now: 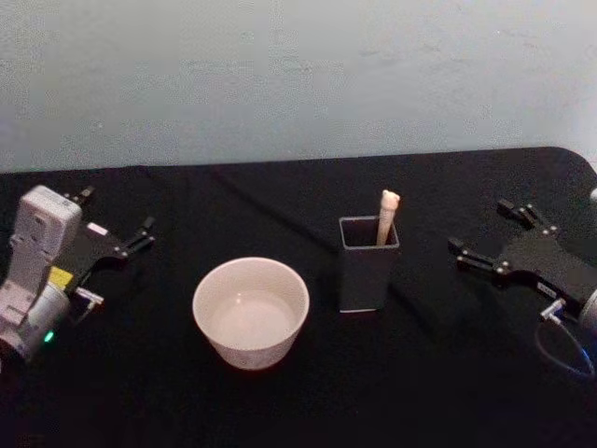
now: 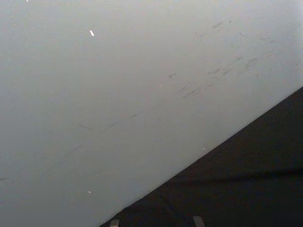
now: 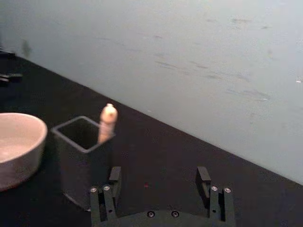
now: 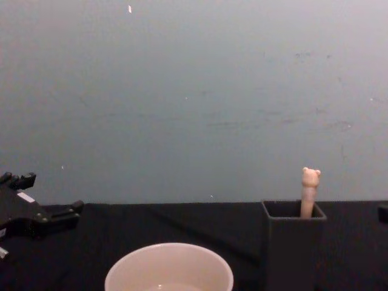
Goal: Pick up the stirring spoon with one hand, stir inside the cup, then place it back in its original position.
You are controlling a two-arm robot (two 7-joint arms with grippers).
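Right of centre in the head view, the stirring spoon (image 1: pixel 387 217) is standing inside the dark grey holder (image 1: pixel 364 280). Its beige bear-topped handle is leaning toward the holder's far right corner and poking above the rim, while the shaft and bowl are sitting hidden below the walls. Nothing is gripping it, so the pick-up is not yet begun. The cream cup (image 1: pixel 250 355) is sitting in the lower middle of that frame, left of the holder and apart from it. A paler disc is showing at its bottom, which may be a little clear liquid, though I cannot be sure.

The right gripper (image 1: pixel 478 225) is hovering at the right edge of the frame, well apart from the holder, spread wide and holding nothing. In the right wrist view its fingers (image 3: pixel 115 175) are showing along the bottom edge, with holder and spoon ahead at lower left. The left gripper (image 1: pixel 117 209) is sitting at the left edge, also spread and empty.

By my judgement the right arm is lying nearer the spoon. The next move is calling for it to travel left over the holder and close on the handle above the rim. It should then lift straight up so the shaft is clearing the thin walls before crossing to the cup.
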